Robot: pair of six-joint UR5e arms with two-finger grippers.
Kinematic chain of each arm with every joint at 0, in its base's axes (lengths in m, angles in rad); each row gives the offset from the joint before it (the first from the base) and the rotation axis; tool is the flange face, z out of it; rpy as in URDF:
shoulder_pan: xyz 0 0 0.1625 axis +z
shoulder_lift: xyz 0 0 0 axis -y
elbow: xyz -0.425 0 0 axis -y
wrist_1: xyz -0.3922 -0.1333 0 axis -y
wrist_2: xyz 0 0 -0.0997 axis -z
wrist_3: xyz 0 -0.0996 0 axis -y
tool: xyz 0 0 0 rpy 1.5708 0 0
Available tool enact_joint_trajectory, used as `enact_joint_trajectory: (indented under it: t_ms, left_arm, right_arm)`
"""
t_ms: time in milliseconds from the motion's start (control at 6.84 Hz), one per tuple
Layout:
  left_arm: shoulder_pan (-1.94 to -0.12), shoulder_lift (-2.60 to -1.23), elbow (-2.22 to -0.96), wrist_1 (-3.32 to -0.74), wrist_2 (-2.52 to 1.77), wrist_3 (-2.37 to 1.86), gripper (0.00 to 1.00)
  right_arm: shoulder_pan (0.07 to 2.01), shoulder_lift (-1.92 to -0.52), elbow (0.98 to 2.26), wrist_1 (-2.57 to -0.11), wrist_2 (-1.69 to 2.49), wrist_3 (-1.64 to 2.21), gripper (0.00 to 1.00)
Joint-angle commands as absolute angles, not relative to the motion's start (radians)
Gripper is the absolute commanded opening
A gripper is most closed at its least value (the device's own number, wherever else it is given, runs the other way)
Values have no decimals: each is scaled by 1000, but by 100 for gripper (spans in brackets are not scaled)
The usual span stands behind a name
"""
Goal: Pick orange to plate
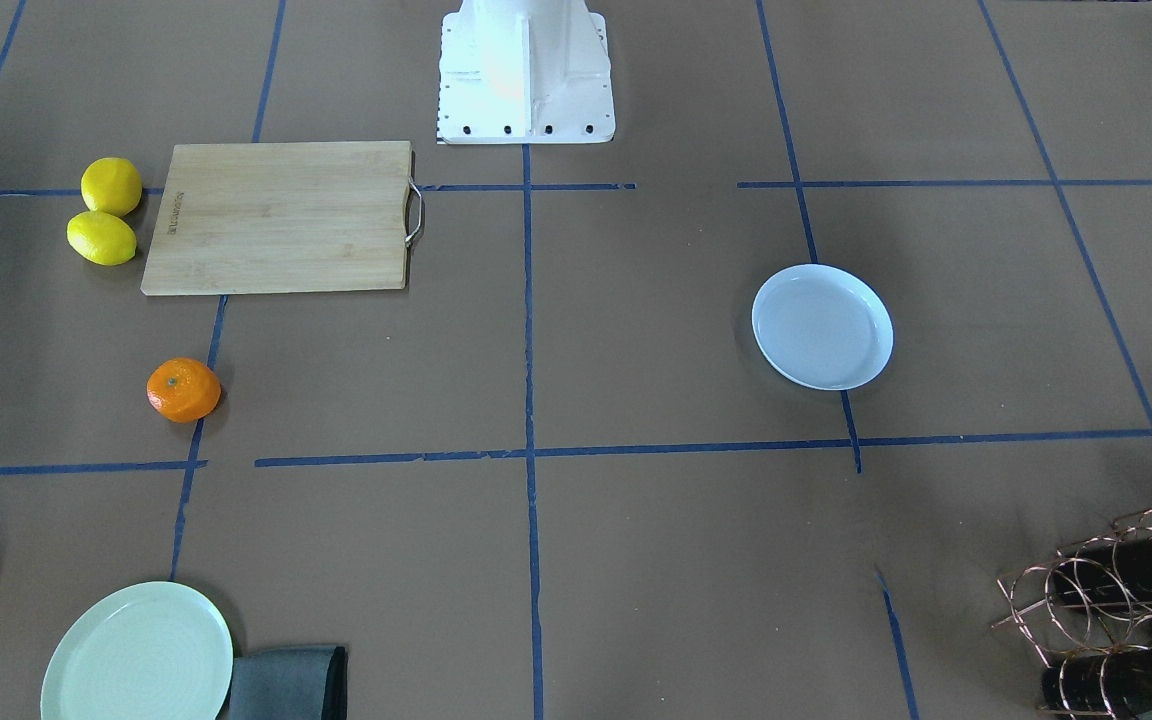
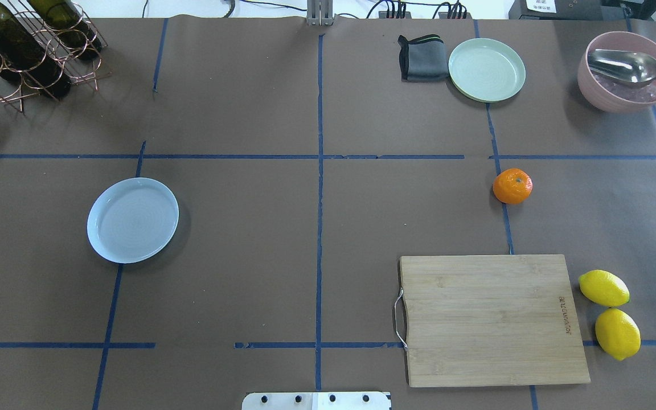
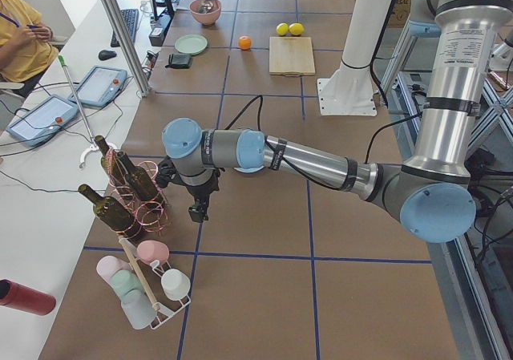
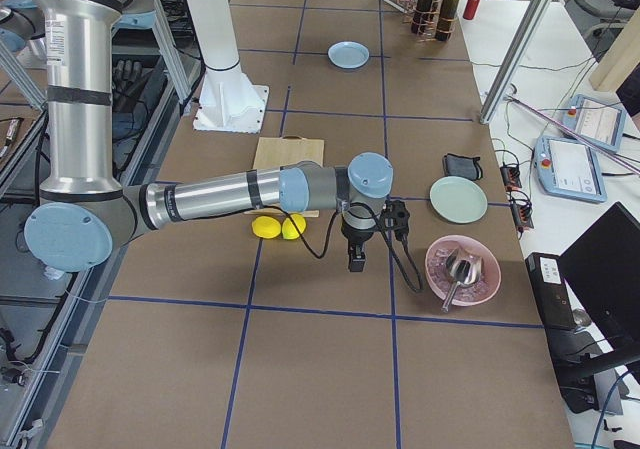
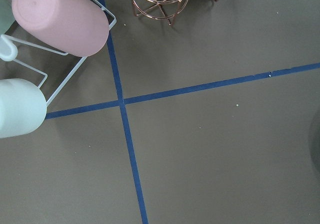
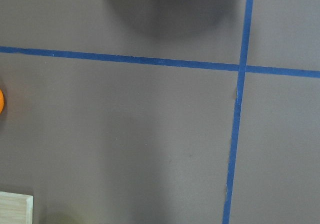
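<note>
The orange (image 2: 512, 185) sits alone on the brown table, on a blue tape line beyond the cutting board; it also shows in the front view (image 1: 183, 390) and as a sliver at the left edge of the right wrist view (image 6: 1, 102). The bluish white plate (image 2: 132, 220) lies empty on the table's other half (image 1: 822, 326). My right gripper (image 4: 356, 261) shows only in the right side view, pointing down between the lemons and the pink bowl. My left gripper (image 3: 198, 212) shows only in the left side view, beside the bottle rack. I cannot tell whether either is open or shut.
A bamboo cutting board (image 2: 493, 319) lies near the robot base, with two lemons (image 2: 603, 287) beside it. A pale green plate (image 2: 487, 69), grey cloth (image 2: 422, 58) and pink bowl with spoon (image 2: 627, 71) stand along the far edge. A wire bottle rack (image 2: 26, 45) fills the far left corner.
</note>
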State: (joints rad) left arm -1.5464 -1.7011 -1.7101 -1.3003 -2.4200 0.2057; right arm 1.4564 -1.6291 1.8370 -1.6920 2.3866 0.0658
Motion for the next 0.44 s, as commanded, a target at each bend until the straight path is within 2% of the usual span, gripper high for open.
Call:
enact_joint_trajectory:
  t_ms: [0,292]
  left_arm:
    - [-1516,-1710,-1718,-1307,-2414,136,100]
    - [-1508,-1698,-1710,-1464,-2425,135,100]
  right_arm:
    - [1459,-1640,1848,-1692,2388,67,100]
    - [1459,-1637,1847,-1692,2390,66,100]
